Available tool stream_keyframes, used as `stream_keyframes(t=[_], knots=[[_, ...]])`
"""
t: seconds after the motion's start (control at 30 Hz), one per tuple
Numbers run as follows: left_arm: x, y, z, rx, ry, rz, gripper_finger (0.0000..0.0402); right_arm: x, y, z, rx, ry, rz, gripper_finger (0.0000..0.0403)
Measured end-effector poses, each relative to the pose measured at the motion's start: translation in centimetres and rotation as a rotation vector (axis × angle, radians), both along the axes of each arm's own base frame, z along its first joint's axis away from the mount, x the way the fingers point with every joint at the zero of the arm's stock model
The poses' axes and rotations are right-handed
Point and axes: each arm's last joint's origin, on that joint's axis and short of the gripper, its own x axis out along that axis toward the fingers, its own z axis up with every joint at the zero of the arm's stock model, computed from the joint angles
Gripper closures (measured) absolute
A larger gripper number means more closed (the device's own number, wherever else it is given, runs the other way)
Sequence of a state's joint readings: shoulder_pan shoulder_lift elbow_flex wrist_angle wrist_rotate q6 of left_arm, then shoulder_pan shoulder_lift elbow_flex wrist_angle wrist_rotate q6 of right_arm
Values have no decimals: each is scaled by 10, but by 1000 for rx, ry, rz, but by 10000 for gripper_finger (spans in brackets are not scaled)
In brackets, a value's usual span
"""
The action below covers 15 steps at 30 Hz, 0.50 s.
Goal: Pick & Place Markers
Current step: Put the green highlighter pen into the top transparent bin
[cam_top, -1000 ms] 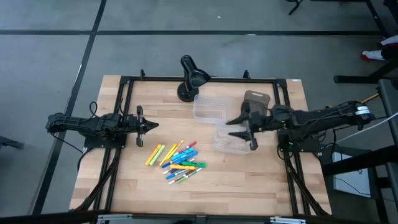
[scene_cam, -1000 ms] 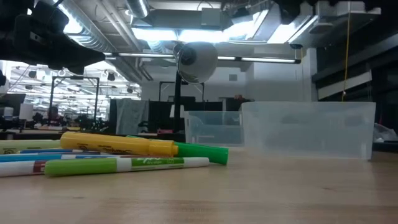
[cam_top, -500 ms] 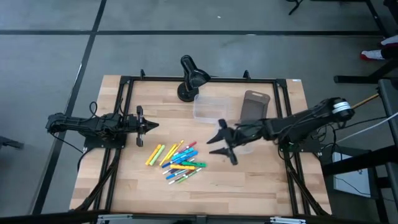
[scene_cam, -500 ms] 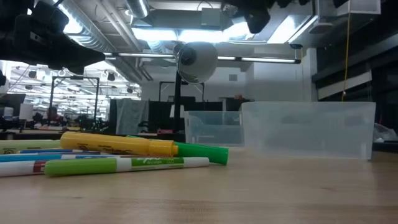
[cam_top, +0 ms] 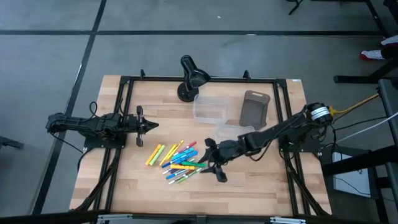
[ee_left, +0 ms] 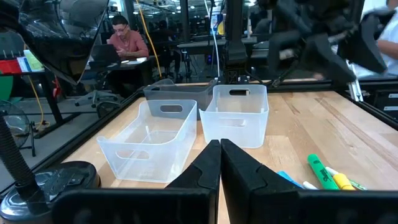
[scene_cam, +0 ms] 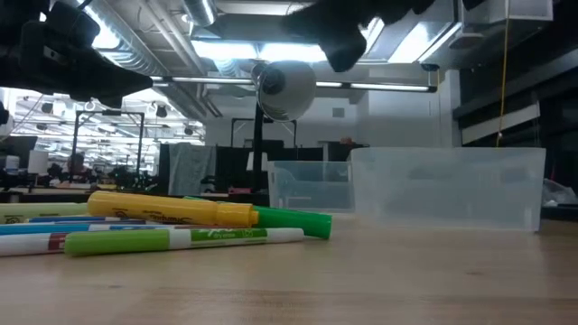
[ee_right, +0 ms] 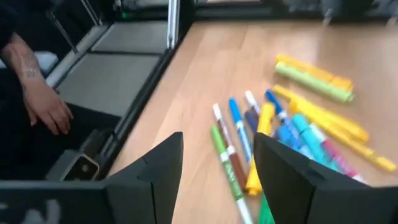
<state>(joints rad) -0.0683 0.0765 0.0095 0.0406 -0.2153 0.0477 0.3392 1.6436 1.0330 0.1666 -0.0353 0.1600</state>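
My right gripper is holding its fingers partly open with nothing between them, hanging above the tabletop just off the right end of the markers. My left gripper is pinched shut on nothing and waiting near the tabletop's left edge, pointing inward.

The markers are lying in a loose heap a little left of the tabletop's middle, toward its front edge. From my right fingers they are lying straight ahead and slightly below; my right arm is the nearer one, I judge. Most of them are running along one shared slant, roughly in line with my reach, so I am judging that my fingers will need to straddle one across its thin width.

The two clear bins and the grey-brown tray are standing toward the back right, well apart from the heap. Bare wood is lying open all around the heap, so there is room to descend.
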Motion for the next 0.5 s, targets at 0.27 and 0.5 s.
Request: stream_keyframes(t=[0.27, 0.5], knots=[[0, 0, 0, 0, 0, 0, 391, 12, 4, -43, -75, 116, -88, 209], [0, 0, 0, 0, 0, 0, 395, 17, 4, -64, -94, 168, -120, 209]])
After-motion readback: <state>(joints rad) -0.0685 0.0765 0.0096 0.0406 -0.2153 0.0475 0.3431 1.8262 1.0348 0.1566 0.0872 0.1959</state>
